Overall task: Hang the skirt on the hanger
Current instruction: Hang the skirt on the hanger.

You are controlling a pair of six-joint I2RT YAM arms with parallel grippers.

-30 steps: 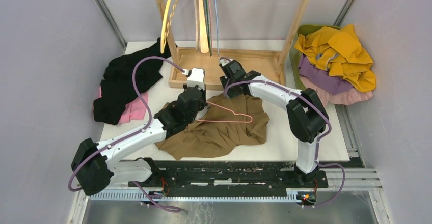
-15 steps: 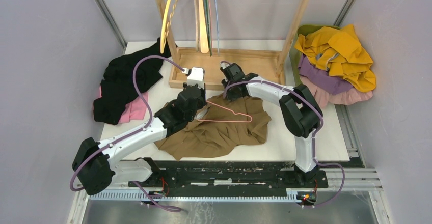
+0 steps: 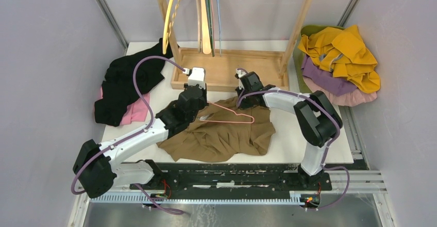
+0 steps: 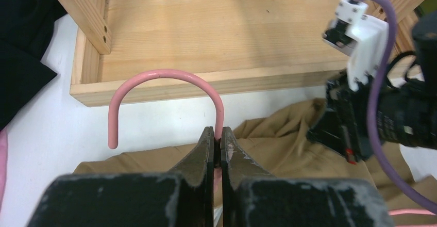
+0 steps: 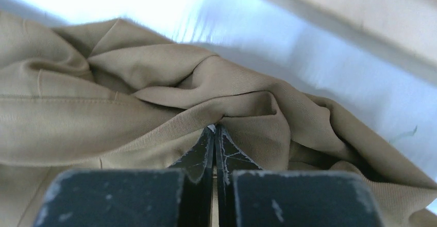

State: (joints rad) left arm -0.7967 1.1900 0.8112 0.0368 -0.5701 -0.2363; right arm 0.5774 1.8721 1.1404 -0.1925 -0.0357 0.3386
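Note:
The tan skirt (image 3: 227, 134) lies crumpled on the white table, seen also in the left wrist view (image 4: 278, 139) and filling the right wrist view (image 5: 129, 98). A pink wire hanger (image 3: 233, 114) is held up above it, hook (image 4: 165, 80) toward the wooden rack. My left gripper (image 3: 198, 106) (image 4: 217, 134) is shut on the hanger's neck just below the hook. At the skirt's far right edge, my right gripper (image 3: 246, 97) (image 5: 215, 130) is shut on a fold of the cloth.
A wooden rack base (image 3: 227, 69) with hanging hangers (image 3: 206, 15) stands behind. Black and pink clothes (image 3: 126, 90) lie at the left; a yellow and purple pile (image 3: 340, 62) sits at the right. The right arm's camera block (image 4: 360, 36) shows in the left wrist view.
My right gripper moved down onto the skirt's far edge and closed on the fabric. The left gripper kept its hold on the hanger, barely shifting.

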